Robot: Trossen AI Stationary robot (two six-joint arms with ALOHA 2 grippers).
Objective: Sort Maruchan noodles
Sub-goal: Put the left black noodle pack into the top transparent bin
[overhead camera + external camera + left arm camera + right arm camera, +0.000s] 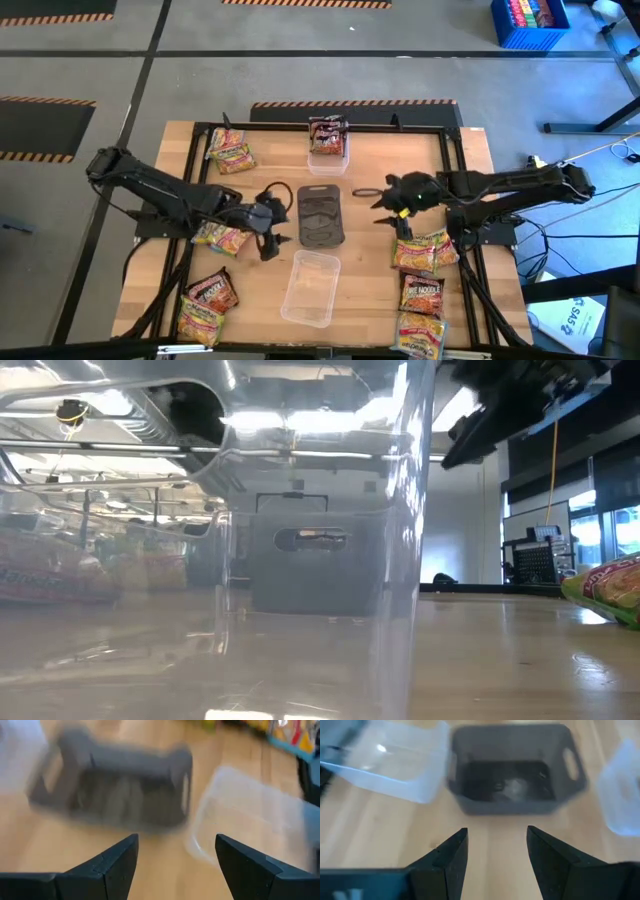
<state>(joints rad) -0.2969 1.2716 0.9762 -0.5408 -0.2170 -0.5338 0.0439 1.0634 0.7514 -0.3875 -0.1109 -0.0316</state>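
Maruchan noodle packets lie flat on the table in two groups. On the left are two [230,152] near the far edge, two [222,237] under my left arm and two [205,305] near the front. Four are in a column on the right [422,290]. One dark packet [328,133] sits in the far clear tray [328,160]. My left gripper [277,222] [175,865] is open, just left of the dark grey tray [321,215]. My right gripper [380,205] [497,855] is open, just right of it. Both are empty.
The dark grey tray [115,785] [512,770] lies at the table's centre between the grippers. An empty clear tray [310,287] [300,560] stands near the front edge. A black frame [455,160] borders the table. A blue crate [530,22] stands on the floor beyond.
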